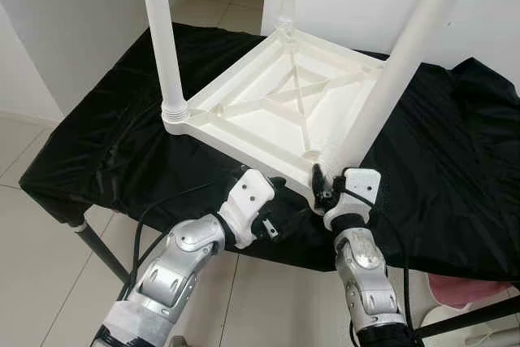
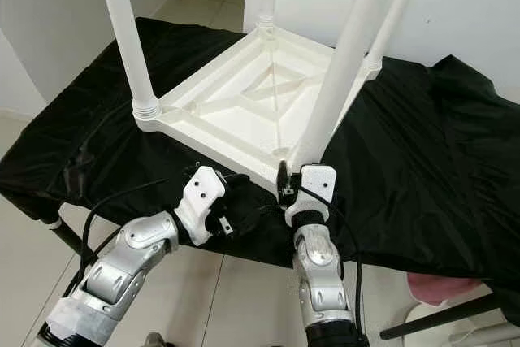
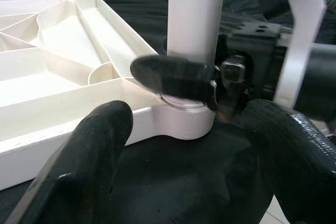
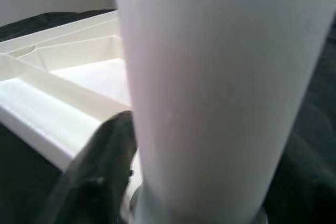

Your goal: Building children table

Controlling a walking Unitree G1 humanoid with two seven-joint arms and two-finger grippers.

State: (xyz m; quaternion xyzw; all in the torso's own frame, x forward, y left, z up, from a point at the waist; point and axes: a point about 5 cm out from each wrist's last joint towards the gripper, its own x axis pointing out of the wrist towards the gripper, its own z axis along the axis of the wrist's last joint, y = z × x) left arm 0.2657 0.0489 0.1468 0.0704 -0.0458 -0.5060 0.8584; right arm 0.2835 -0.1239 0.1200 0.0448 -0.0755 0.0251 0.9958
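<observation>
The white plastic kids' table [image 1: 276,107] is laid upside down on a black cloth [image 1: 455,144], ribbed underside up. Its near corner leg [image 1: 390,79], a smooth round tube, is clamped at the base by the right gripper [image 1: 323,188]. The left gripper [image 3: 184,145] is held spread wide just beside that corner. No readable writing is spotted. Pale floor tiles [image 1: 32,282] are seen below.

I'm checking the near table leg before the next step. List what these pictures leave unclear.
- Near leg: its seating in the upturned tabletop is hidden by the right gripper in the eye views.
- Right wrist view: the leg is close and blurred, hiding one finger.
- All leg tops: cut off by the upper edge.
- Left gripper: open, holding nothing.
</observation>
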